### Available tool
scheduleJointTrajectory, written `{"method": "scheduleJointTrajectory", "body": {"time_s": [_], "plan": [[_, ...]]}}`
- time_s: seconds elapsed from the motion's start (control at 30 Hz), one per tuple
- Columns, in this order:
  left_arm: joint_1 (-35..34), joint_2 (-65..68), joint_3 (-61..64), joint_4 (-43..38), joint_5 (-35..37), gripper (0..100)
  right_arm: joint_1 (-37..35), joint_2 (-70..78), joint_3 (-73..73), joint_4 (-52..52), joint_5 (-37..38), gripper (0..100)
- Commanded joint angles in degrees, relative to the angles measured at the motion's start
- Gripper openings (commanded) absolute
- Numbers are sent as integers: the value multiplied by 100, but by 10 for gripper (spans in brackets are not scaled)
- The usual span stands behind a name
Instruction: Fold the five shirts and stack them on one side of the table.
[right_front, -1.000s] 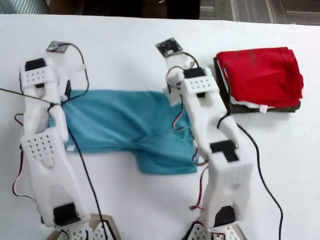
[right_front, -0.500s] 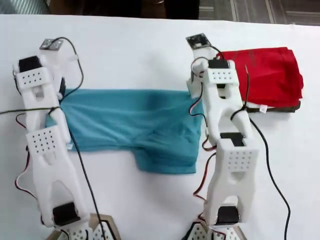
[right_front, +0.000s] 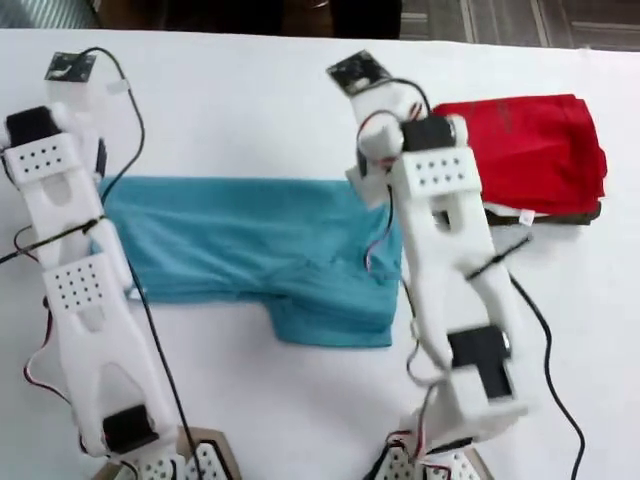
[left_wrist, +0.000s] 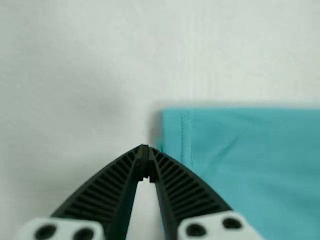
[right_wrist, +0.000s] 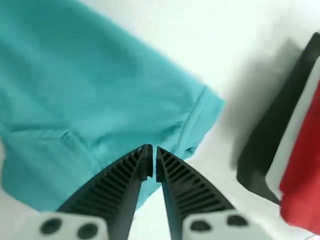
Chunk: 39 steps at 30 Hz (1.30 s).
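A teal shirt (right_front: 250, 245) lies flat across the middle of the table, a folded flap hanging toward the near side. My left gripper (left_wrist: 145, 151) is shut and empty, its tips over bare table just off the teal shirt (left_wrist: 240, 165) at its left far corner. In the high view the left gripper (right_front: 100, 165) sits at that left edge. My right gripper (right_wrist: 151, 152) is shut with nothing in it, hovering above the teal shirt (right_wrist: 85, 95) near its right far corner; the right gripper (right_front: 362, 178) is tucked under the wrist. A red folded shirt (right_front: 530, 140) tops the stack.
The stack at the far right holds the red shirt over a white and a dark one (right_wrist: 260, 150), close beside the teal shirt's right edge. Bare white table (right_front: 230, 90) lies beyond the teal shirt and along the near edge. Cables trail from both arms.
The left arm drew leftward and the shirt's left edge went with it. The right arm swung right toward the stack, then came back left and rose over the shirt's right far corner.
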Motion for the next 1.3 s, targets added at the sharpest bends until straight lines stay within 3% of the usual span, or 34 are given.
{"method": "scheduleJointTrajectory", "body": {"time_s": [0.0,0.17,0.33,0.47,0.77,0.97,1.27], "plan": [[-97,-809,207,141,26,26,-391,-1279,1222,-418,44,20],[-88,-2189,1974,132,44,26,-1059,-2229,2866,-857,53,21],[-88,-3604,4004,26,44,27,-1886,-2255,3807,-884,70,62],[-114,-4466,5358,-404,35,27,-2422,-1965,4237,-1086,527,137],[-123,-5635,7969,-1644,26,27,-2765,-1068,4334,-1191,756,141],[-123,-6101,8769,-2101,26,27,-2765,-312,4334,-1534,756,142],[-123,-6163,8831,-2110,18,27,-2738,488,3895,-1516,756,135]]}}
